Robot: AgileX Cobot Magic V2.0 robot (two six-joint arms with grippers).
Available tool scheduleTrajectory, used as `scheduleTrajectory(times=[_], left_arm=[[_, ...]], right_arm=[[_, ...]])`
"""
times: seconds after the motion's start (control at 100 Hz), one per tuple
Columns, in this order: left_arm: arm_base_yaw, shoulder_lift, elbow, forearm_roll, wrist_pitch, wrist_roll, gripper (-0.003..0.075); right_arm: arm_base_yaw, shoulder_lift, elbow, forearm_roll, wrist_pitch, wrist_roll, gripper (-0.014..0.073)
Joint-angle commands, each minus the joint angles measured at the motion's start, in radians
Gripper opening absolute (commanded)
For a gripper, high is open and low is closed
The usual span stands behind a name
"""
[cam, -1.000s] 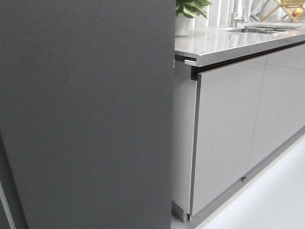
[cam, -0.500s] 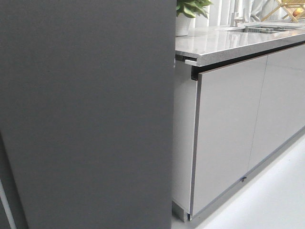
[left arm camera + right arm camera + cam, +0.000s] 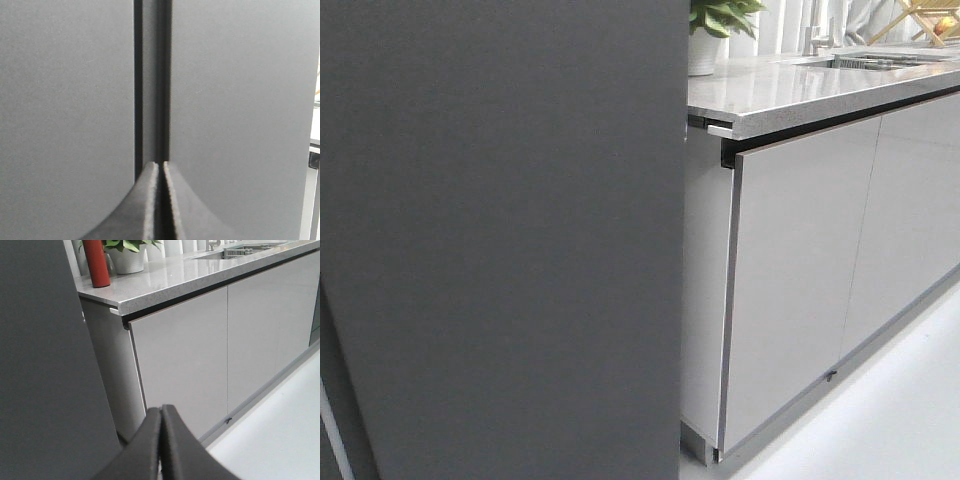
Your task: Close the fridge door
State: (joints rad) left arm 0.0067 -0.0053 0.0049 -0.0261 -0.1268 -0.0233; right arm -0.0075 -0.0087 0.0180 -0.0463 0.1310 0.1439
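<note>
The fridge door [image 3: 500,230] is a tall, matte dark grey panel that fills the left half of the front view, very close to the camera. Its inner side is hidden. In the left wrist view two dark grey panels [image 3: 240,100] meet at a narrow dark vertical seam [image 3: 152,75]. My left gripper [image 3: 161,165] is shut and empty, its tips right at that seam. My right gripper [image 3: 161,410] is shut and empty, beside the dark grey panel [image 3: 45,370] and pointing toward the cabinets. Neither gripper shows in the front view.
Glossy light-grey cabinet doors [image 3: 800,270] run to the right under a speckled grey countertop [image 3: 790,90]. On the countertop are a potted plant [image 3: 715,30], a sink and a red cylinder [image 3: 96,262]. Pale floor [image 3: 890,420] lies at the lower right.
In the front view the door's edge and the counter shifted very slightly right in the first half second. Nothing has moved since then.
</note>
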Motion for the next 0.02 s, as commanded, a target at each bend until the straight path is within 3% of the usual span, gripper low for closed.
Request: scheduleTrajectory(times=[0.0,0.01], left_arm=[[-0.003,-0.010,0.035,-0.004,-0.073,-0.002,-0.0020],[-0.003,-0.010,0.035,-0.004,-0.073,-0.002,-0.0020]], right_arm=[[-0.005,-0.020,0.019,-0.015,-0.072,-0.001,-0.0046],[-0.005,-0.020,0.019,-0.015,-0.072,-0.001,-0.0046]])
